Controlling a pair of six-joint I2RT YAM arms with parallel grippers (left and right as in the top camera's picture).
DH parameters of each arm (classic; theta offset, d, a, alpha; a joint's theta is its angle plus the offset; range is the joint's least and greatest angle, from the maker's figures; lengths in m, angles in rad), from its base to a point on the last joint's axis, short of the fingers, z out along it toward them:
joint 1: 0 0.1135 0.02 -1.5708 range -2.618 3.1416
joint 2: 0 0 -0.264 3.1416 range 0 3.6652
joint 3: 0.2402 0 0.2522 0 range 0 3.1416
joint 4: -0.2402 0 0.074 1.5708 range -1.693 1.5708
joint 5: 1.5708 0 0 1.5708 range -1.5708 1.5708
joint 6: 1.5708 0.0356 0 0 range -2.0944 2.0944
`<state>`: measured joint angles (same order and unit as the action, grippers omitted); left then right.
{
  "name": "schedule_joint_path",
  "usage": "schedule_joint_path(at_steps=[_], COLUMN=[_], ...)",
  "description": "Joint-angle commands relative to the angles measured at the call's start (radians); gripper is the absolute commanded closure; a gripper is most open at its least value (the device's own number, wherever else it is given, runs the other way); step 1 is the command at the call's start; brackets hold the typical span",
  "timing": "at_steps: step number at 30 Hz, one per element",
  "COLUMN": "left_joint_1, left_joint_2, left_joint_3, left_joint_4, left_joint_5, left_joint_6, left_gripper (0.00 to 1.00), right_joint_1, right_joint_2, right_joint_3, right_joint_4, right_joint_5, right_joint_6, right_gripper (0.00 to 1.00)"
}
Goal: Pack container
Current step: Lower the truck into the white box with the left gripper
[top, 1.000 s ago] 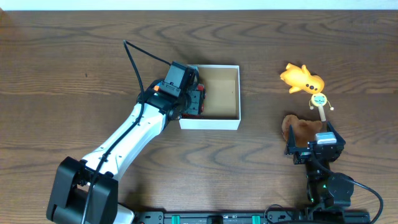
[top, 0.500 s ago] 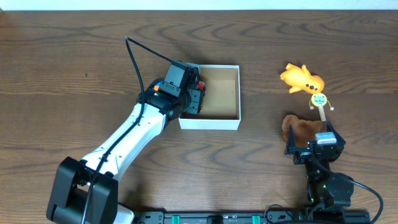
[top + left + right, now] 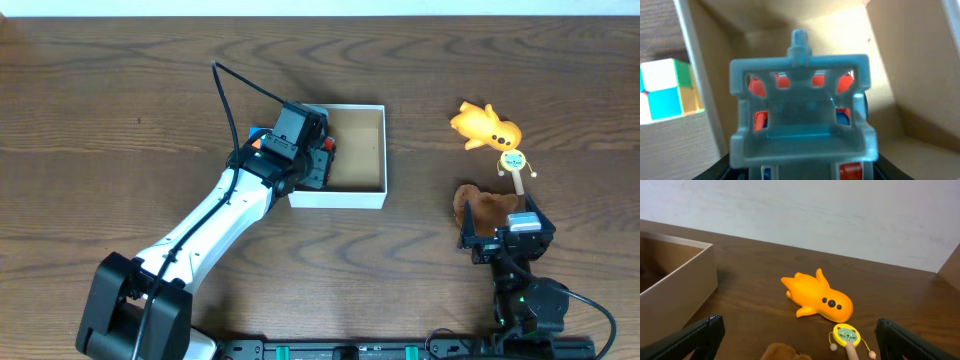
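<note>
Container: the white-walled box with a brown inside (image 3: 340, 197) sits on the dark wood surface (image 3: 120, 90), near the middle, well apart from the toys on the right.
Left gripper: my left gripper (image 3: 320, 162) reaches over the box's left wall and is clamped on a grey-blue toy (image 3: 800, 115) with orange and red parts. The toy hides most of the fingers in the wrist view.
Held toy: it is inside the box at its left side; I cannot tell whether it touches the floor.
Cube: a small cube with coloured faces (image 3: 665, 90) lies on the surface just outside the box's left wall.
Right gripper: my right gripper (image 3: 799, 330) is spread wide with nothing between its fingers, low at the near right.
Brown toy: a brown furry thing (image 3: 482, 208) lies just beyond the right gripper.
Orange toy: an orange toy (image 3: 817, 296) lies farther off, right of the box.
Stick toy: a small green-faced stick toy (image 3: 845, 335) lies between the orange toy and the brown one.
</note>
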<state>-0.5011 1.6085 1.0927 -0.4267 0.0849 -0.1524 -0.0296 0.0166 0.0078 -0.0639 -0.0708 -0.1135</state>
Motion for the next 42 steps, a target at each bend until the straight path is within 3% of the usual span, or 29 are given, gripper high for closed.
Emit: schedule_joint_path(at_steps=[1, 26, 27, 29, 42], left_joint_1=[0.0, 0.0, 0.0, 0.0, 0.0], left_joint_2=[0.005, 0.071, 0.071, 0.071, 0.056], left_joint_3=[0.011, 0.011, 0.011, 0.011, 0.012], left_joint_4=[-0.014, 0.009, 0.009, 0.009, 0.085], left_joint_5=[-0.053, -0.052, -0.052, -0.052, -0.052], left_joint_6=[0.009, -0.028, -0.028, -0.028, -0.028], left_gripper=[0.6, 0.58, 0.41, 0.33, 0.33], right_joint_1=[0.005, 0.005, 0.005, 0.005, 0.005], right_joint_2=[-0.005, -0.005, -0.005, -0.005, -0.005], right_joint_3=[-0.002, -0.002, -0.002, -0.002, -0.002], right_joint_4=[-0.004, -0.004, -0.004, -0.004, -0.004], right_joint_5=[0.003, 0.003, 0.003, 0.003, 0.003], right_joint_6=[-0.007, -0.007, -0.007, -0.007, -0.007], right_gripper=[0.01, 0.01, 0.01, 0.01, 0.01])
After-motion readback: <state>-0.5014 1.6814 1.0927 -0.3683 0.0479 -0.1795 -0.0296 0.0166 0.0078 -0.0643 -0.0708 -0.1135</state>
